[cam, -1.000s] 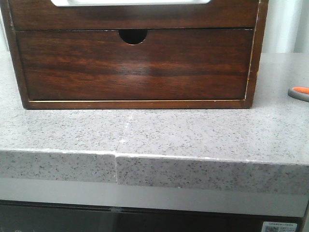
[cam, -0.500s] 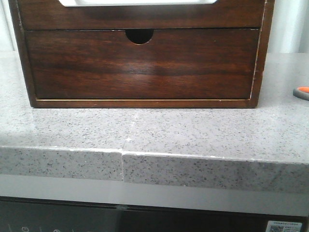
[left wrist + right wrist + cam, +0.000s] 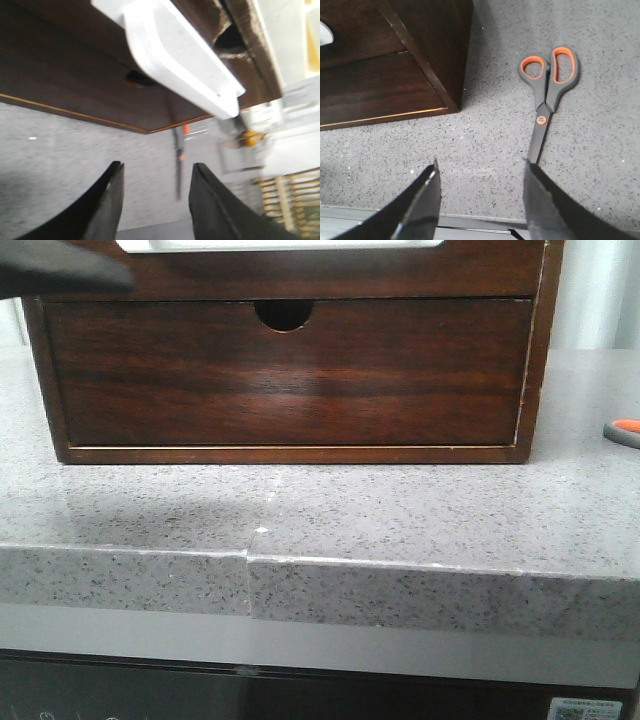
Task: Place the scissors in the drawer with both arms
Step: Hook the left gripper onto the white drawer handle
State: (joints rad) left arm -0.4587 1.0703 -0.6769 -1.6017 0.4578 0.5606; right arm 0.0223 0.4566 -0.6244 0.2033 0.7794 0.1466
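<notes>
Grey speckled stone forms the counter (image 3: 400, 510) on which a dark wooden cabinet (image 3: 290, 370) stands. Its lower drawer (image 3: 290, 380) has a semicircular notch at the top edge and is shut. Above it, the drawer (image 3: 60, 45) with the broad white handle (image 3: 180, 55) shows most clearly in the left wrist view, where the handle juts out from the dark glossy front.

Scissors (image 3: 547, 95) lie flat on the counter beside the cabinet's right side, apart from it, blades closed, orange-lined grey loops pointing away from the right gripper (image 3: 480, 192). In the front view only an orange and grey tip shows at the right edge (image 3: 622, 431).

Both jaws of the right gripper stand wide apart, holding nothing, above bare stone; the blade tip sits just inside the gap near one finger, with no contact visible.

On the other side, the left gripper (image 3: 155, 192) also has its jaws spread wide and empty, hanging in front of the cabinet below the white handle, touching nothing. A blurred black part of that arm (image 3: 60, 270) crosses the front view's top left corner
</notes>
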